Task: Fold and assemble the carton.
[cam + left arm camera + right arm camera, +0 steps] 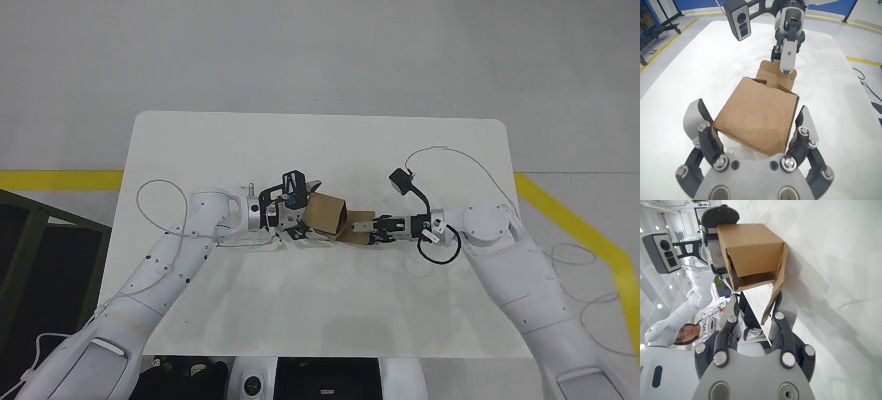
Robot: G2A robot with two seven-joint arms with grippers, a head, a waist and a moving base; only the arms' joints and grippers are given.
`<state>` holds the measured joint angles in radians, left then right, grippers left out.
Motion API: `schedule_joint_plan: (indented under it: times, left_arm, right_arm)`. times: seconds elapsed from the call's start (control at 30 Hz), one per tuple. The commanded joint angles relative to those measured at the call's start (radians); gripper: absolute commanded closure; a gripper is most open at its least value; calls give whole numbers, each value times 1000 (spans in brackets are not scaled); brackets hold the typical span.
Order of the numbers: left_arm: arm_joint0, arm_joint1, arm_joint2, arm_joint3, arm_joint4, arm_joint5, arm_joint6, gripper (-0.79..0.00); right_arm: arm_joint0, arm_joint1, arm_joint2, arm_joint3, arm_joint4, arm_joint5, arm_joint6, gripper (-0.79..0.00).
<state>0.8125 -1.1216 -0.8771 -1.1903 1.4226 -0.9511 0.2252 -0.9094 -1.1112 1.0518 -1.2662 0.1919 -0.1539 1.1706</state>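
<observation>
A brown corrugated-cardboard carton (325, 212) is held in the air at the centre of the top view, above a white, round-cornered table (200, 140). It is flanked by both arms: the left gripper (288, 212) is placed at its left end and the right gripper (370, 228) at its right end. The left gripper is wide open around the carton. Its two toothed fingers (704, 111) flank opposite side walls at the near end, as seen low in the left wrist view. The far end of the carton is open, with two short inner flaps (761, 81) partly turned in and one long flap (777, 287) extended outward towards the right gripper. The right gripper is held with its jaws apart and nothing is clamped by it. The long flap is located between its fingers (734, 306), close against the one nearer the table. The carton body is seen in the upper centre of the right wrist view — its open mouth is turned to the camera.
</observation>
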Motion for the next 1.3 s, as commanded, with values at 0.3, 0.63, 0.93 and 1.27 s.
schedule_joint_plan:
  times: [0.3,0.63,0.93,1.27]
  left_arm:
    - [0,-2,-2,4,1,-5,-8,-785]
    - [3,-2,-2,-5,7,-9,-16,-785]
    - [3,-3,-3,-7,9,-11,-24,-785]
    - [2,-5,-2,-8,9,-16,-32,-785]
  right_arm:
    - [34,-9,-27,-35,25,-3,0,-366]
    - [63,-28,-61,34,119,-48,12,-336]
    - [101,-48,-102,115,152,-80,16,-283]
    - [126,-57,-120,167,138,-81,16,-228]
